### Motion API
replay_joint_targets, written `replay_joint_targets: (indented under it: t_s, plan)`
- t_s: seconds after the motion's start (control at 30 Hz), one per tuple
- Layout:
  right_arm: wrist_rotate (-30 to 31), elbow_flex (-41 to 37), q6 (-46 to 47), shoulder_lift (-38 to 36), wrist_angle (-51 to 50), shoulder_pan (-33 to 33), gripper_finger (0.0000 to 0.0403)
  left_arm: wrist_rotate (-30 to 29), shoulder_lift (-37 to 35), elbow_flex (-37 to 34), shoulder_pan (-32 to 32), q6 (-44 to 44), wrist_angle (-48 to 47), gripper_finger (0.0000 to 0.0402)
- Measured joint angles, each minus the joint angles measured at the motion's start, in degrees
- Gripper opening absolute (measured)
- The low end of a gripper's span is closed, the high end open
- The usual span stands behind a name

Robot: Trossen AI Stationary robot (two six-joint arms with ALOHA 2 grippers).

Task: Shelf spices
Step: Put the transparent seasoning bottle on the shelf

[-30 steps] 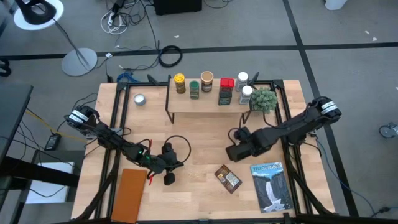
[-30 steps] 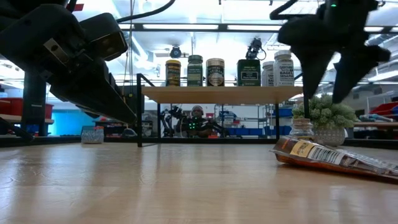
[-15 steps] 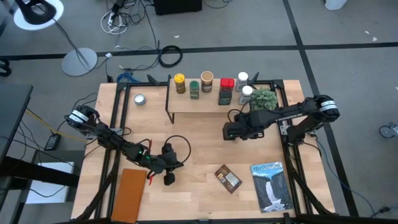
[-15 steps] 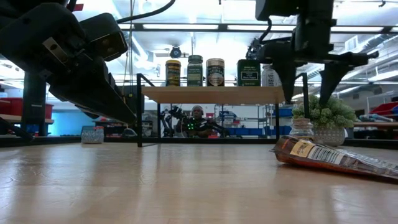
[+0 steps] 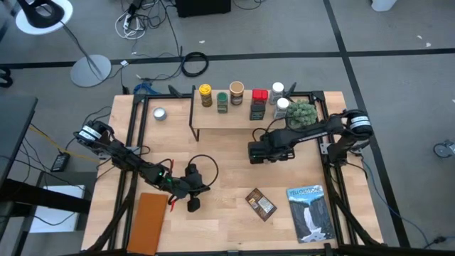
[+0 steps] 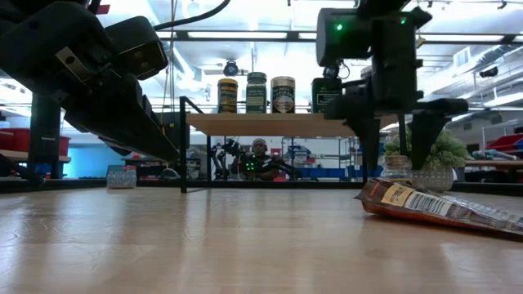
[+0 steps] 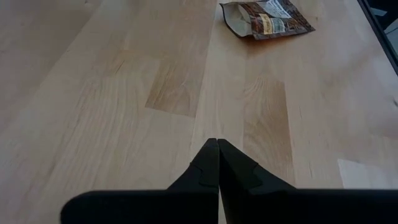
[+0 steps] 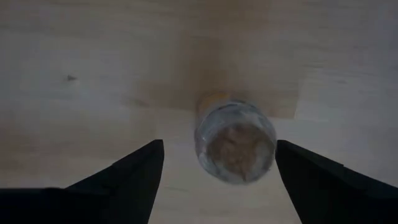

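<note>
Tabletop (image 5: 227,167): light wooden boards, black frame rails along both sides.

Shelf (image 5: 238,117): low wooden rack on thin black legs, at the far edge of the tabletop. On it stand a yellow-topped jar (image 5: 205,94), a green-topped jar (image 5: 222,102), a tan-lidded jar (image 5: 236,93), a red-topped jar (image 5: 258,104) and two white-topped bottles (image 5: 279,99).

Brown packet (image 5: 260,203): lies flat on the tabletop near the front edge, just beside the blue-and-white book (image 5: 310,212).

Small glass jar (image 8: 236,140): stands upright on the tabletop in front of the shelf, directly below the right gripper (image 8: 219,162); its top may be missing, though the view is dim.

Right gripper: points straight down over that jar, fingers wide apart, one to each side, touching nothing.

Left gripper (image 7: 217,163): low over the tabletop at front left, fingers pressed together, empty.

Also present: potted green plant (image 5: 301,114) at the shelf's right end; round silver tin (image 5: 159,113); flat brown board (image 5: 148,222).
</note>
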Motion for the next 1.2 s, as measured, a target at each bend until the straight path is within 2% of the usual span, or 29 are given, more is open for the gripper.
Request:
replay_joint_targets:
  t_s: [0.27,0.57,0.73,0.93,1.2]
  plan:
    - [0.04,0.0,-1.27,1.6,0.41,-1.51,0.0293,0.0,0.0,0.0,-0.02,0.07,0.03,0.0003]
    - [-0.46,0.07,-1.29,1.32,-0.21,-1.91,0.0173,0.04,0.0,0.0,0.0,0.11,0.04,0.0003]
    - [-0.75,0.07,-1.3,1.32,-0.13,-1.72,0.0173,0.02,0.0,0.0,-0.02,0.14,0.04,0.0003]
    - [-4.13,0.34,-3.06,0.97,-0.13,-1.34,0.0173,0.04,0.0,0.0,0.0,0.2,0.02,0.0003]
    - [-2.44,8.12,-6.63,0.81,-5.0,-1.07,0.0174,0.04,0.0,0.0,-0.02,0.22,0.02,0.0003]
